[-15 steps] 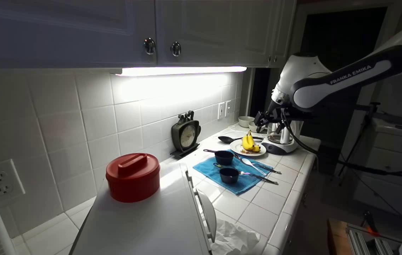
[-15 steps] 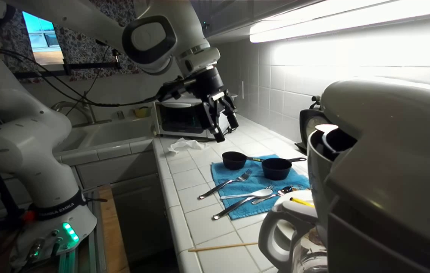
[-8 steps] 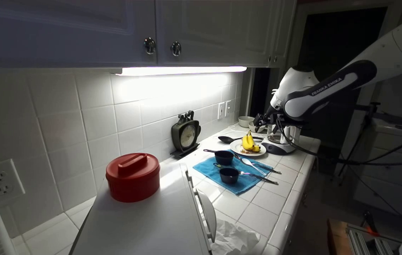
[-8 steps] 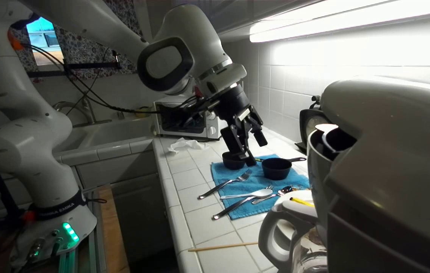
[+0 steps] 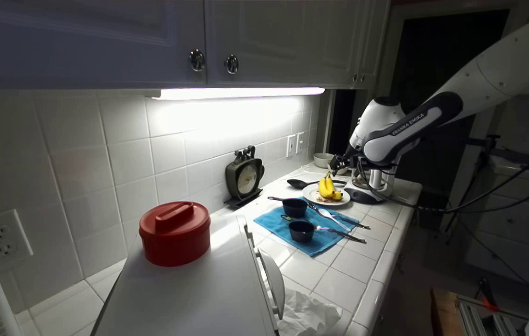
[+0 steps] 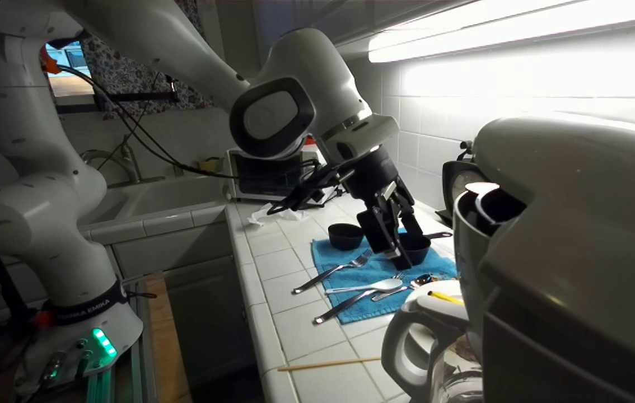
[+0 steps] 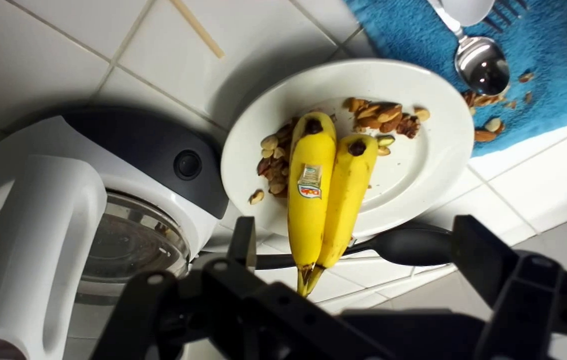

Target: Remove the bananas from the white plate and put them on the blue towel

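Two yellow bananas (image 7: 308,210) lie together on the white plate (image 7: 408,165) with loose nuts (image 7: 381,117). They also show in an exterior view (image 5: 326,187); elsewhere only a yellow bit (image 6: 445,298) shows behind the coffee maker. The blue towel (image 7: 413,35) lies beside the plate and shows in both exterior views (image 5: 269,221) (image 6: 324,260). My gripper (image 7: 356,242) is open and empty, above the bananas and apart from them. In the wrist view the banana stems lie between its fingers, nearer the left one. It shows in both exterior views (image 5: 337,165) (image 6: 409,246).
A coffee maker (image 7: 148,165) stands close beside the plate. A black spoon (image 7: 408,245) lies along the plate's wall side. Black measuring cups (image 5: 301,231) and cutlery (image 6: 351,302) lie on the towel. A scale (image 5: 246,179) stands on the counter.
The arm has reached farther along the counter. My gripper has moved lower and toward the plate, rightward and down in an exterior view. The bananas, plate and towel have not moved.
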You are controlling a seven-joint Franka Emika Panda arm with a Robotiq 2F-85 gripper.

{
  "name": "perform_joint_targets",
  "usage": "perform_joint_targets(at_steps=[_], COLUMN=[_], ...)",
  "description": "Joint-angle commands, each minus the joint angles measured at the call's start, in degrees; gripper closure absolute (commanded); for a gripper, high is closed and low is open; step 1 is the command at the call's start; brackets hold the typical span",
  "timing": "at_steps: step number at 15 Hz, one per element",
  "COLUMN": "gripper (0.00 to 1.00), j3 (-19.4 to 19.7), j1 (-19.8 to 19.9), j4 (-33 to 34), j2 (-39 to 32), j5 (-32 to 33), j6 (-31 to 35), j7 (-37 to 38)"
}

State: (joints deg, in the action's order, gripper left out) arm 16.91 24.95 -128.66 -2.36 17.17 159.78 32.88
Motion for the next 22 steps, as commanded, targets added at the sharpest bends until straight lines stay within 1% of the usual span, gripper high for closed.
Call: perform_joint_targets(at_steps=[1, 7, 12, 14, 15, 19, 21, 22], gripper=[0.00, 0.00, 0.00, 0.00, 0.00, 0.00, 0.00, 0.00], j3=[2.10, 4.23, 3.49, 2.29, -0.48, -3.30, -4.25, -2.37], j1=[-2.10, -2.95, -2.35, -1.32, 1.69, 5.44, 7.02, 5.18], j4=[0.16, 4.61, 8.32, 10.05, 11.25, 15.43, 17.44, 18.26], j2=[-0.12, -7.12, -13.62, -16.25, -17.31, -21.70, -23.53, -24.57], j5=[-0.46, -3.76, -13.31, -17.07, -16.44, -15.51, -14.93, -17.97], j6=[0.00, 6.23, 11.89, 13.78, 14.03, 15.00, 14.95, 15.20], j7=[-0.43, -4.97, -13.94, -17.88, -18.28, -21.58, -23.14, -26.00])
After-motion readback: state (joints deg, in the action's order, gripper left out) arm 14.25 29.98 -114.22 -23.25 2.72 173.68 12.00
